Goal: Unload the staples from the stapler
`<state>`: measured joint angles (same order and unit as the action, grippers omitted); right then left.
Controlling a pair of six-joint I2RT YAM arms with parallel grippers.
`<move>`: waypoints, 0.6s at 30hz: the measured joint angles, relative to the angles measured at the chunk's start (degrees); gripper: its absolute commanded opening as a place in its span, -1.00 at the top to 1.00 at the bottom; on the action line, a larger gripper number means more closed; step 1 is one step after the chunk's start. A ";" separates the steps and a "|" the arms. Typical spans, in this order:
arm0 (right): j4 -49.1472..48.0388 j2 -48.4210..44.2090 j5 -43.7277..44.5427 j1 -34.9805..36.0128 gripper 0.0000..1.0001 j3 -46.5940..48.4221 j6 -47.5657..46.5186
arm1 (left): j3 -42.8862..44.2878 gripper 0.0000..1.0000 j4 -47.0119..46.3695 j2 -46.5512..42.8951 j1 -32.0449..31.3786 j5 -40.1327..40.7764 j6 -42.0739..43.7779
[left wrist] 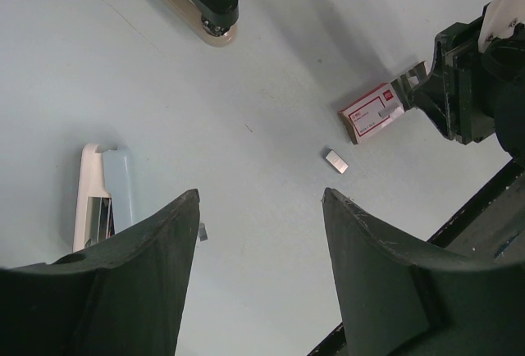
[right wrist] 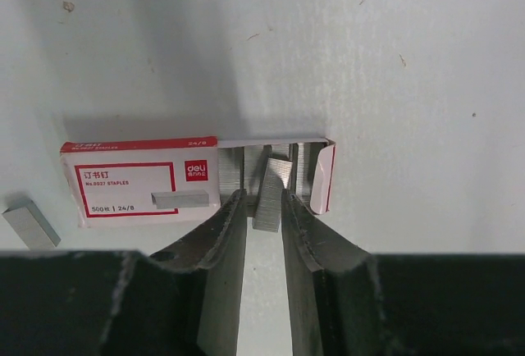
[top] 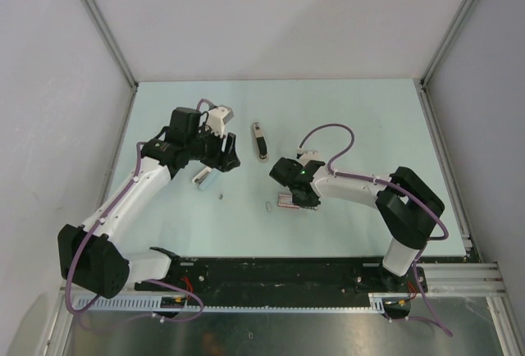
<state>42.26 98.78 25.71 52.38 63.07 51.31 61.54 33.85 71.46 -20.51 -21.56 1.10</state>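
On the left, the left gripper (left wrist: 260, 198) hung over the table (top: 344, 118) with its jaws spread wide and nothing between them. Close to one of its fingers lay the white-and-blue stapler (left wrist: 102, 192), apparently opened, with a metal rail showing along its length. A small metal bit (top: 220, 197) lay near it. Farther back, toward the middle, a black-and-beige stapler (top: 260, 140) lay apart from both arms. Right of centre, a loose strip (left wrist: 336, 161) of staples lay near the staple box (right wrist: 139, 188), whose right end stood open. There the right gripper (right wrist: 262, 197) had its jaws drawn narrow on either side of a tilted staple strip (right wrist: 271, 185) at the mouth of the box. One finger looked to touch the strip, but whether it was truly pinched could not be told. The step in hand was probably stowing unloaded staples in the box, with the unloading itself largely done, though whether any remained in the stapler's rail was unclear. The next move would call for a gentle, square hold so the strip neither twisted nor snapped, then a straight slide in beside the strips showing inside.
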 measured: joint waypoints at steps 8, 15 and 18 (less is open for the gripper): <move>-0.35 0.02 -0.59 0.00 0.25 0.00 -0.37 | 0.00 -0.33 0.00 0.00 0.00 0.00 0.00; -0.35 0.13 -0.74 -0.11 0.22 0.04 -0.37 | 0.00 -0.33 0.00 -0.02 0.00 0.00 0.00; -0.35 0.33 -0.76 -0.17 0.25 0.07 -0.37 | 0.00 -0.33 0.00 -0.02 0.00 0.02 0.02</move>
<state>41.91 99.11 24.95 52.21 63.13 50.94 61.54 33.85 71.44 -20.51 -21.54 1.13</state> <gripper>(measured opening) 0.388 0.665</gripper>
